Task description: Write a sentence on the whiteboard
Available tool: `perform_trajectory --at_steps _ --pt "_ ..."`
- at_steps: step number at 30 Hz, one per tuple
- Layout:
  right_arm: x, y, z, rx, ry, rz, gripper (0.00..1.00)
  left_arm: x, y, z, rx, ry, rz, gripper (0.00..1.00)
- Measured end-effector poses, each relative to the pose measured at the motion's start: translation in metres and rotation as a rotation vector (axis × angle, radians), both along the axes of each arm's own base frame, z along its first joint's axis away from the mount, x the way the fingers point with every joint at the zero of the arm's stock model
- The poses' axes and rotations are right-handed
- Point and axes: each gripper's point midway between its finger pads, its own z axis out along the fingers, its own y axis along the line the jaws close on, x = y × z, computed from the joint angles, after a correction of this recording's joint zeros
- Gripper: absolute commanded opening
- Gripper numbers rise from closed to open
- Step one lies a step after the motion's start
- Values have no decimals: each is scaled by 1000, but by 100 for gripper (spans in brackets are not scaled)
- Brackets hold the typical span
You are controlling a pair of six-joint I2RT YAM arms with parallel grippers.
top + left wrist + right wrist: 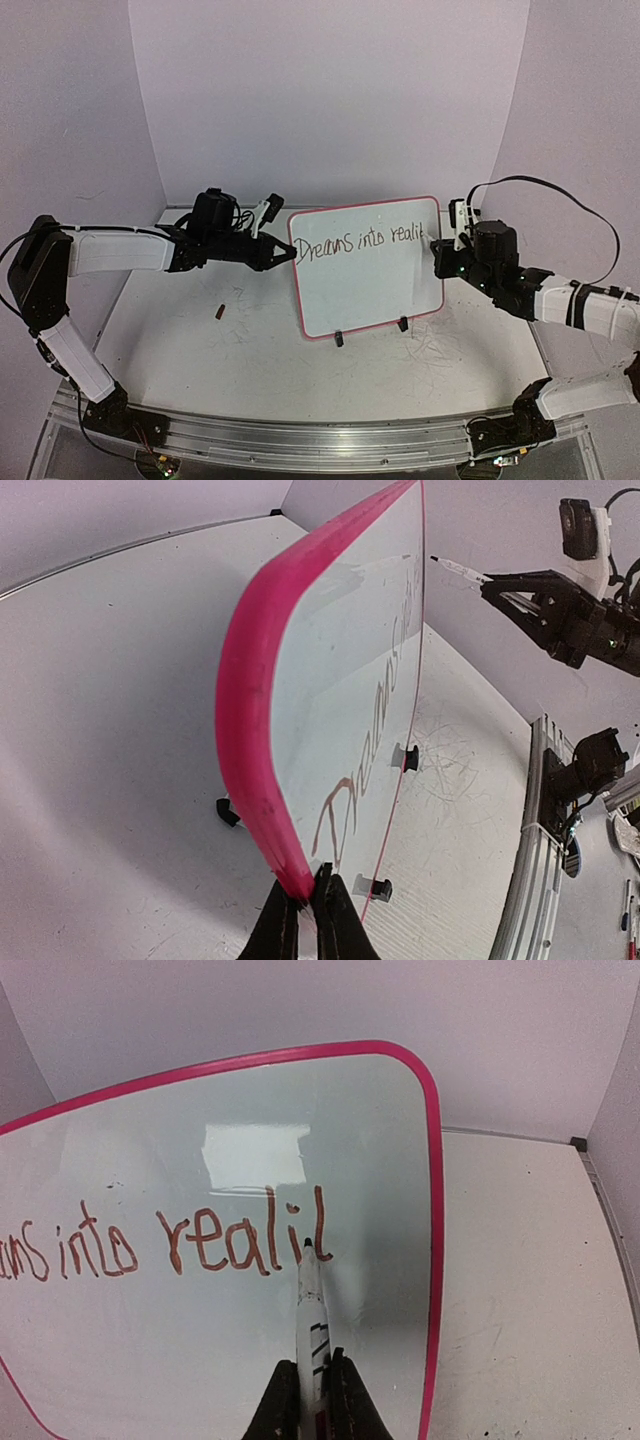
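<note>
Left gripper point(288, 253) is clamped shut on the left edge of the whiteboard point(370, 295), steadying it. The right gripper point(441, 258) is closed on a marker point(311, 1295) at the board's right edge.

Top view: the board stands on its clip feet point(339, 338) toward the far edge of the tabletop point(200, 370), centre-right, with its face toward my arm bases. Its long axis runs left to right, the right end a little higher. The sentence point(365, 243) follows that axis across the upper part. A small dark bit point(219, 311) lies on the tabletop left of the board; I cannot tell what it is.

Left wrist view: my fingers pinch the pink frame below a rounded corner. The board is seen nearly edge-on, upright. The marker points at its far end.

Right wrist view: the line reads "…into realit". The marker tip sits at the foot of the last stroke, apparently touching. That letter shows a bare stem, and I see no crossbar.

Judgement: mostly done. Left to do are the cross on the t, the "y" and the full stop. Room before the right frame looks tight.
</note>
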Motion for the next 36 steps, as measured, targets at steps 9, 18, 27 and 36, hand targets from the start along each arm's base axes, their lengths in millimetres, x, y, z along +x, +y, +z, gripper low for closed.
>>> perform_trajectory --at_steps 9,18,27,36 --pt "5 4 -1 -3 1 3 0 0 0 0 1 -2 -1 0" --pt "10 5 2 0 -10 -3 0 0 0 0 2 -5 -2 0" --pt "15 -1 -3 -19 -7 -47 0 0 0 0 2 -5 -3 0" --pt "11 -10 11 -12 -35 -79 0 0 0 0 2 -6 -4 0"
